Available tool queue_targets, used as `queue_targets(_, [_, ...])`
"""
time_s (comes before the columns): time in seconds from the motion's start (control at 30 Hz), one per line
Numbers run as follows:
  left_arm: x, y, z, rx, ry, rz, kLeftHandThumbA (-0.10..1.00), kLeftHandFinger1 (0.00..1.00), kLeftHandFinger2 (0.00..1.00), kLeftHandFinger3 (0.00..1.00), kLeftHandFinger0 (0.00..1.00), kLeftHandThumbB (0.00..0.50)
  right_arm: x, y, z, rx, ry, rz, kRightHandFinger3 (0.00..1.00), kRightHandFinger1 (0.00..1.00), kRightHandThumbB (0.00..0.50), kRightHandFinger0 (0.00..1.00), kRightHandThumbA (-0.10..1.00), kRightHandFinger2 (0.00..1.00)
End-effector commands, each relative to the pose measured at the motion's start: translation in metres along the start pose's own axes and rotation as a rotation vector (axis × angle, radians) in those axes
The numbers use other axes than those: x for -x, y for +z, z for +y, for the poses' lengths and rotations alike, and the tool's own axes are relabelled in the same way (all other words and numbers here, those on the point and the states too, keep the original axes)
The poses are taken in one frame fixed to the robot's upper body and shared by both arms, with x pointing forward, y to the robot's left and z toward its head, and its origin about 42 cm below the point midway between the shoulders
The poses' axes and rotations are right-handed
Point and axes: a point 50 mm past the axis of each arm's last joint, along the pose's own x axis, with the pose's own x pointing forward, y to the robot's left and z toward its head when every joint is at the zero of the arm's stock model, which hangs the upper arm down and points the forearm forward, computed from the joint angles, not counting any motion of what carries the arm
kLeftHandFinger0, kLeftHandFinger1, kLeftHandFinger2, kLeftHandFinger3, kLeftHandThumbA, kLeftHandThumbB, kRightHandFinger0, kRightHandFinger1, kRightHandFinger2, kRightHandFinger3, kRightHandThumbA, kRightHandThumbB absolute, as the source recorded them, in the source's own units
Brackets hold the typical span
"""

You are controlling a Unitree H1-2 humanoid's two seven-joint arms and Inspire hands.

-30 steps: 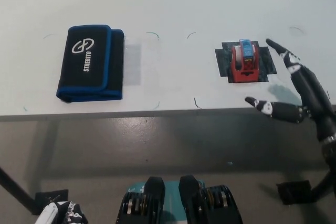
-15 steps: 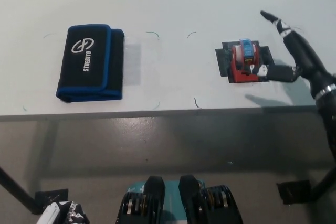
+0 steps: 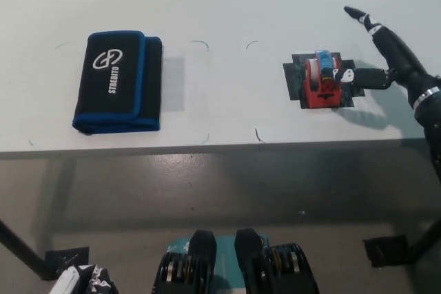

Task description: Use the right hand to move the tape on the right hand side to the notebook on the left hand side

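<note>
Tape (image 3: 321,80), a red dispenser, sits on a dark mat (image 3: 295,80) at the bench's (image 3: 241,5) right. Black right hand (image 3: 382,60), fingers spread open, reaches its side; a shallow grip could tip it. Notebook (image 3: 118,82) lies far left.

Bench (image 3: 234,5) btwn tape (image 3: 321,80) and notebook (image 3: 118,82) bare, wide lane w/ nothing standing in it. Room above both too. Right hand (image 3: 386,60) just beside tape's right side, fingers (image 3: 358,78) spread, one at tape's edge.
</note>
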Motion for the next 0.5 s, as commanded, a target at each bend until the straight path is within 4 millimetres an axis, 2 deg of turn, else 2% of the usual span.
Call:
queue_targets(0.0, [0.000, 0.005, 0.002, -0.015, 0.000, -0.039, 0.24, 0.19, 0.23, 0.40, 0.25, 0.030, -0.014, 0.010, -0.025, -0.002, -0.049, -0.069, 1.00, 1.00, 0.304, 1.00, 0.86, 1.00])
queue_targets(0.03, [0.000, 0.005, 0.002, -0.014, 0.000, -0.041, 0.24, 0.19, 0.23, 0.40, 0.25, 0.029, -0.015, 0.008, -0.024, 0.001, -0.050, -0.061, 1.00, 1.00, 0.305, 1.00, 0.86, 1.00])
queue_targets(0.07, [0.000, 0.006, 0.002, -0.013, -0.001, -0.035, 0.25, 0.19, 0.23, 0.40, 0.25, 0.032, -0.013, -0.008, -0.018, -0.014, -0.043, 0.004, 1.00, 1.00, 0.305, 1.00, 0.85, 1.00])
queue_targets(0.23, [-0.001, 0.005, 0.002, -0.015, 0.000, -0.043, 0.23, 0.19, 0.23, 0.40, 0.25, 0.027, -0.008, -0.027, -0.008, -0.044, -0.038, 0.051, 1.00, 1.00, 0.295, 1.00, 0.83, 1.00])
queue_targets(0.3, [-0.002, 0.007, 0.003, -0.020, 0.001, -0.047, 0.24, 0.19, 0.23, 0.39, 0.25, 0.029, -0.005, -0.034, -0.003, -0.055, -0.036, 0.080, 1.00, 1.00, 0.279, 1.00, 0.81, 1.00])
queue_targets(0.37, [-0.002, 0.008, 0.003, -0.023, 0.000, -0.051, 0.25, 0.19, 0.23, 0.39, 0.25, 0.029, -0.002, -0.039, 0.003, -0.077, -0.035, 0.086, 1.00, 1.00, 0.241, 1.00, 0.75, 1.00])
queue_targets(0.47, [-0.002, 0.008, 0.004, -0.023, -0.002, -0.052, 0.27, 0.20, 0.24, 0.40, 0.26, 0.031, 0.004, -0.047, 0.014, -0.091, -0.026, 0.096, 1.00, 1.00, 0.270, 1.00, 0.75, 1.00])
